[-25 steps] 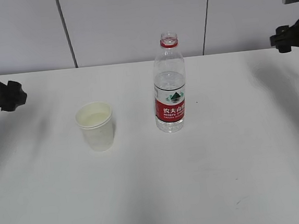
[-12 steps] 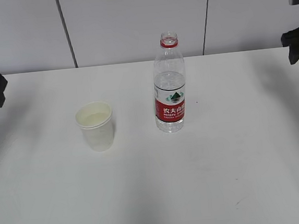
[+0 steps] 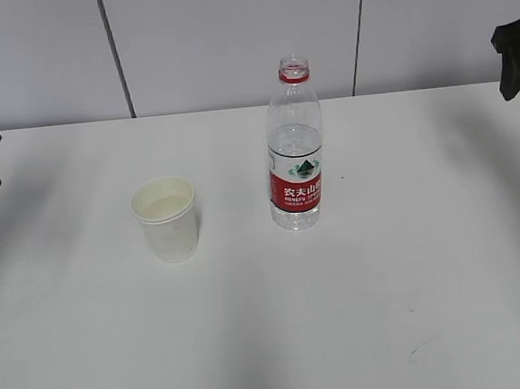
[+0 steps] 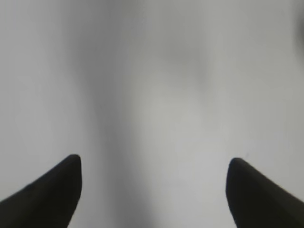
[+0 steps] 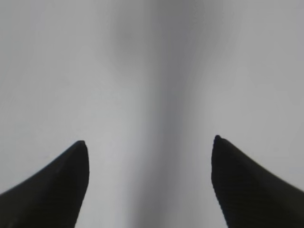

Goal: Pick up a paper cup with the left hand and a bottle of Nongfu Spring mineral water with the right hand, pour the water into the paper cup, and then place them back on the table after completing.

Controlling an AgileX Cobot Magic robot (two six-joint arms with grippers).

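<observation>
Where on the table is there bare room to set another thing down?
The whole near half of the table, in front of the paper cup and the bottle, is bare. So are the wide stretches left of the cup and right of the bottle. Only the gap between them is tight.

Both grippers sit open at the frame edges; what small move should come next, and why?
Probably none beyond parking the arms: the paper cup holds water and stands on the table beside the uncapped bottle, while the left gripper and right gripper are open and empty.
</observation>
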